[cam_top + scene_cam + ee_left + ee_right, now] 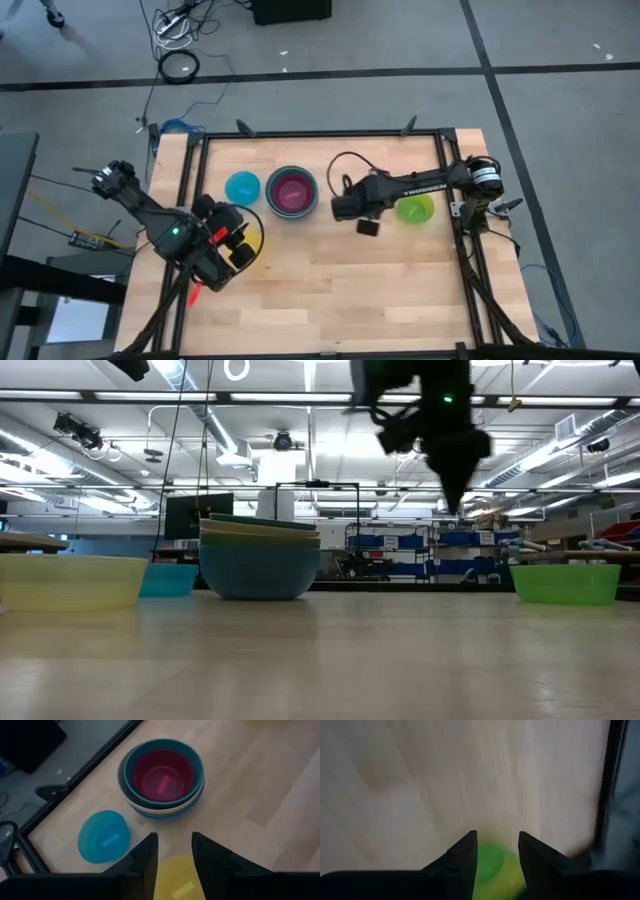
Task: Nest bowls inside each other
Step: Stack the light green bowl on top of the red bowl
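Observation:
A stack of nested bowls [291, 192], pink innermost inside a teal one, stands on the table's far middle [162, 777]. A cyan bowl [242, 187] sits to its left and a lime bowl [415, 208] to its right, partly under my right arm. A yellow bowl [175, 877] rests on the table below my left gripper [174, 845], which hangs open above it. My right gripper [495, 845] is open too, high above the table [455, 470] between the stack and the lime bowl [495, 867], and tipped steeply down.
A black metal frame [320, 134] runs along the table's far, left and right edges. Bare wood [340, 290] fills the near half of the table. Cables lie on the floor beyond the far edge.

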`<action>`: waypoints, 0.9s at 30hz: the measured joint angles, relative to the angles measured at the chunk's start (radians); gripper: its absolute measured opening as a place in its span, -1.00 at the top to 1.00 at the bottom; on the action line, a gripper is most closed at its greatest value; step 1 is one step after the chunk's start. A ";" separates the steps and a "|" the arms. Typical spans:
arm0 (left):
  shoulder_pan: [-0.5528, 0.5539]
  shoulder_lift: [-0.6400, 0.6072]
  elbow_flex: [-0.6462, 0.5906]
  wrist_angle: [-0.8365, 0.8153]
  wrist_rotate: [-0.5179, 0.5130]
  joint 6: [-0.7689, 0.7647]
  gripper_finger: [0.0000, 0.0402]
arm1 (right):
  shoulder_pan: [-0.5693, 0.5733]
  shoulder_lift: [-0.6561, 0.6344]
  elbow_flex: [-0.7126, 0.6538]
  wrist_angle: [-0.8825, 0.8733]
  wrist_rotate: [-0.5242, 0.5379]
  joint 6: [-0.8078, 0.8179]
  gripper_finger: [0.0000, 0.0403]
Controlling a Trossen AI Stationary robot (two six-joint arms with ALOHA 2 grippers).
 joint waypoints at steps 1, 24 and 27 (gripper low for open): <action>-0.007 0.004 0.000 0.000 0.000 -0.010 0.36 | 0.005 -0.001 -0.014 -0.041 0.000 0.028 0.36; -0.055 0.042 0.000 -0.006 -0.022 -0.039 0.36 | -0.007 -0.647 -0.728 0.363 -0.314 0.425 0.36; -0.055 0.042 0.000 -0.006 -0.037 -0.039 0.36 | -0.009 -0.697 -0.786 0.436 -0.324 0.438 0.36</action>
